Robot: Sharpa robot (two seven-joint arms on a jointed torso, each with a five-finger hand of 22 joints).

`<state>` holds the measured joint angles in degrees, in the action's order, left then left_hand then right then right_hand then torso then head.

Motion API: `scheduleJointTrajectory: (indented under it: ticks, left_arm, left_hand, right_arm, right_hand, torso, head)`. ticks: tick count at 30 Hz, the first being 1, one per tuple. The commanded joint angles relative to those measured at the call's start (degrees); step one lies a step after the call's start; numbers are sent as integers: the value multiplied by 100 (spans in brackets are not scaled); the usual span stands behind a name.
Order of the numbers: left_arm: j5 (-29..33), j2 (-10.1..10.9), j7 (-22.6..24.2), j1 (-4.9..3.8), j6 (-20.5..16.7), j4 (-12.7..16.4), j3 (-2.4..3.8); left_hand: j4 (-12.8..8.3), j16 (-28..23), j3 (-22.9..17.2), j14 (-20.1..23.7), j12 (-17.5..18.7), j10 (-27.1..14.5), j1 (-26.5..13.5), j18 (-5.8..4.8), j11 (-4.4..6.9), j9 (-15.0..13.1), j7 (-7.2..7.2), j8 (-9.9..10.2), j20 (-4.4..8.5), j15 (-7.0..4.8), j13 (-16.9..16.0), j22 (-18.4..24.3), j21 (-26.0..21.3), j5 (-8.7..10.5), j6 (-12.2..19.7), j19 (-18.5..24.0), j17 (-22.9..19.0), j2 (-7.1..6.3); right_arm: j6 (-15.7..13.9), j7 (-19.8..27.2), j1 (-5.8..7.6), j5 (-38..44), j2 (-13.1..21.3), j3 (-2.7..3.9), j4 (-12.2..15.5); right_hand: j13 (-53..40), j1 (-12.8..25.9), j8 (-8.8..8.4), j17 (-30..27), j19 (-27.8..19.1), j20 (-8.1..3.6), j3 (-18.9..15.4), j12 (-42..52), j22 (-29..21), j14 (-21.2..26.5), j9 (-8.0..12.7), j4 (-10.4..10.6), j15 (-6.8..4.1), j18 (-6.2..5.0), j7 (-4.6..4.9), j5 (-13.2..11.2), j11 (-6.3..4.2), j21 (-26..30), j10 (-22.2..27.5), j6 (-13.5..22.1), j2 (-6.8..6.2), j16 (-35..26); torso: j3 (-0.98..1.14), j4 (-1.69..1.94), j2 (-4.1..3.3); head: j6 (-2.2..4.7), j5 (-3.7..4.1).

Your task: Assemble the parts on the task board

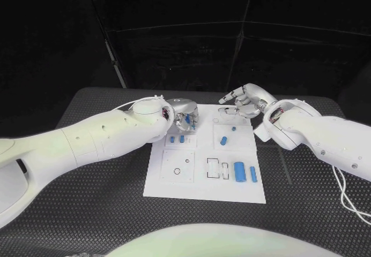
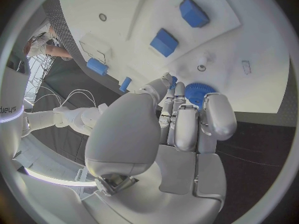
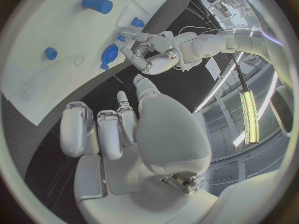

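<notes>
Both hands worked at the far end of the task board [image 1: 205,184] on the counter [image 1: 101,176]. I had the left hand [image 1: 181,115] with its fingers [image 2: 215,114] clamped on a small blue piece, held just over the board, presumably for seating. The right hand [image 1: 246,100] hovered beside it, fingers curled in on nothing (kept clear, I judged). Other blue parts [image 1: 240,171] lay in their recesses nearer me.
</notes>
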<state>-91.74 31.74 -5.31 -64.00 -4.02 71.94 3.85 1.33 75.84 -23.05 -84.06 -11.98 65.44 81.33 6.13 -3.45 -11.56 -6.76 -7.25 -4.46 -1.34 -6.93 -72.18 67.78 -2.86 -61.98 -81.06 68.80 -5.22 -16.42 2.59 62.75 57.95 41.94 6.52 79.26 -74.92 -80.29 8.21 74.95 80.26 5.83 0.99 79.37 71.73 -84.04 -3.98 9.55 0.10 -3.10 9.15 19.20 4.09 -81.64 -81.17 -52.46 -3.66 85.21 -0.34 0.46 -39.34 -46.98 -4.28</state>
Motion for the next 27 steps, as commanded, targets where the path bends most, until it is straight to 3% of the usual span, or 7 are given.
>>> scheduleJointTrajectory:
  ticks: [1, 5, 10, 18, 27]
  left_arm:
    - [102, 94, 53, 40, -356, 141, 101]
    - [132, 243, 38, 111, -402, 286, 225]
    - [146, 432, -28, 149, -270, 411, 281]
    - [151, 679, -139, 202, 8, 511, 294]
    - [152, 754, -188, 255, 126, 529, 296]
  left_hand:
    - [-6, -4, -35, -191, 29, 9, 1, -114, -24, 10, -45, 27, -22, 27, 12, -10, 39, 11, 13, -29, -13, -42]
    - [-10, -17, -57, -187, 56, 31, -19, -121, -31, 21, -54, 39, -27, 32, 22, -39, 71, 12, 2, -43, -38, -60]
    - [-7, -24, -72, -184, 81, 70, -55, -124, -32, 29, -56, 46, -32, 34, 31, -58, 89, 13, -27, -51, -56, -85]
    - [11, -33, -61, -181, 130, 106, -136, -123, -31, 48, -48, 71, -37, 34, 47, -63, 89, 14, -40, -53, -82, -147]
    - [18, -34, -58, -181, 146, 123, -162, -123, -29, 55, -45, 79, -37, 33, 52, -69, 93, 14, -49, -55, -88, -166]
  right_arm:
    - [-1, 62, 9, 7, -5, 4, 6]
    - [2, 66, 9, 7, -8, 4, -3]
    - [6, 67, 9, 6, -12, 4, -16]
    - [9, 59, 9, 6, 0, 4, -20]
    - [17, 58, 9, 6, -1, 4, -16]
  right_hand:
    - [-196, 17, 24, 214, -30, 9, -3, 2, 2, -328, 7, -19, -36, -77, -2, 24, 1, 12, 33, -15, 25, -19]
    - [-196, 17, 24, 214, -30, 9, -3, 2, 2, -328, 7, -19, -36, -77, -2, 24, 1, 12, 33, -15, 25, -19]
    - [-197, 21, 28, 213, -31, 8, 1, 3, -2, -328, 6, -21, -37, -78, -2, 28, 0, 15, 32, -19, 38, -21]
    - [-195, 23, 32, 209, -33, 8, 2, 2, -7, -327, 4, -20, -37, -79, -3, 29, 0, 18, 33, -24, 43, -23]
    - [-195, 23, 32, 209, -33, 8, 2, 2, -7, -327, 4, -20, -37, -79, -3, 29, 0, 18, 33, -24, 43, -23]
  torso:
    - [-4, 8, 0]
    - [4, 11, 4]
    - [7, 1, 1]
    - [8, -5, -1]
    - [5, -16, -4]
  head:
    - [3, 2]
    - [2, -18]
    - [27, -45]
    - [42, -68]
    - [26, -89]
